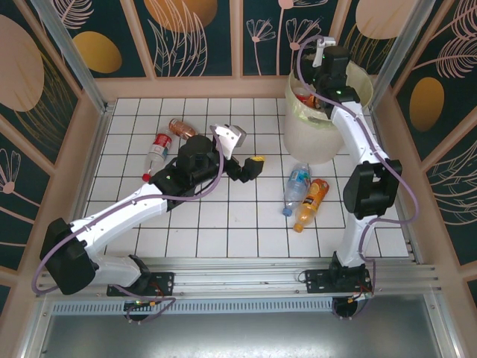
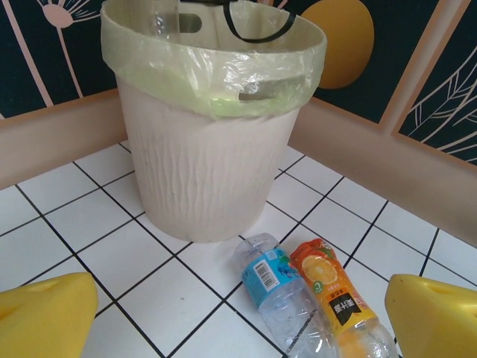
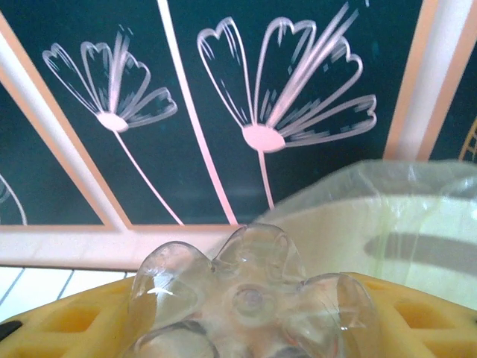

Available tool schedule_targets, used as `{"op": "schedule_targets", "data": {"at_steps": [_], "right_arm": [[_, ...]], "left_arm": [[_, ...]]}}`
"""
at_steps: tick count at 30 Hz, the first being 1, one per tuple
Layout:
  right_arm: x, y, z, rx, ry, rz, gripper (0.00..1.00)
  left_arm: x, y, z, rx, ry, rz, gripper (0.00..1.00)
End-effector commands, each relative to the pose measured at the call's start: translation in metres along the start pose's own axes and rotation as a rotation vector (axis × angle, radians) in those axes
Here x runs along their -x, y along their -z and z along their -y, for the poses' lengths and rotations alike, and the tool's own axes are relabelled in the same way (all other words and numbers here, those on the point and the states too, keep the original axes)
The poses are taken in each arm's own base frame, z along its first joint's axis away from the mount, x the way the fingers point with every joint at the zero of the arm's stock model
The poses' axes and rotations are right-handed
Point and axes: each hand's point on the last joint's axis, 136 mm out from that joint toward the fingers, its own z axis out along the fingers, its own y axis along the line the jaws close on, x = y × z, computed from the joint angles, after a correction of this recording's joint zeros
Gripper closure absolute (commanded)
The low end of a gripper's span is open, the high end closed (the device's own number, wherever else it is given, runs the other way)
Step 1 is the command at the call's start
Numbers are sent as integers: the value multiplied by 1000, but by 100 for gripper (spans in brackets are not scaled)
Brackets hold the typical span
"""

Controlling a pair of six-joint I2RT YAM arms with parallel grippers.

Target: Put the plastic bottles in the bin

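Jaws of the right gripper [image 3: 244, 332] pinch a clear bottle [image 3: 250, 287] by its body, yellow pads [image 3: 67, 328] pressed to either side and the lobed base facing the wrist camera. It is held high at the rim of the bin [image 1: 313, 138]; from the left wrist it shows above the rim with the bin's inner wall behind it. The left gripper [image 1: 252, 165] hangs over the middle of the tiled table [image 1: 223, 231] with its jaws spread wide and nothing between them. The bin stands in the far right corner, close to the wooden wall rail [image 1: 395, 142], its liner [image 2: 223, 82] folded over the edge. A blue-label bottle [image 1: 297, 186] and an orange bottle [image 1: 311, 203] lie side by side, touching, near the bin's foot, with open tiles between them and the left gripper. A red-label bottle [image 1: 156, 153] and an amber bottle [image 1: 181, 128] lie at the far left, beside the left arm.
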Motion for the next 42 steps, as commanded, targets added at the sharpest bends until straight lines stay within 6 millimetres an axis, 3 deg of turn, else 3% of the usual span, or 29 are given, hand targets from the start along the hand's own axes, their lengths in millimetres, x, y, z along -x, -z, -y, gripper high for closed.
{"op": "schedule_targets", "data": {"at_steps": [1,7,12,21,28,33,42], "right_arm": [[-4,4,9,-59,28,-1,45],[22,18,10,-74,34,47,45],[29,28,30,-190,43,71,45],[65,64,62,-416,48,196,45],[82,69,22,-75,-31,221,45],[62,52,15,-7,-39,147,45],[-15,13,23,-82,26,-44,43]], "left_arm": [[12,-2,1,-10,-4,25,1],[9,-5,0,-12,2,16,1],[8,-4,0,-13,9,16,1],[7,-3,0,-12,16,15,1],[6,-4,0,-15,21,13,1],[6,-4,1,-18,22,10,1],[5,-4,0,-17,35,13,1]]}}
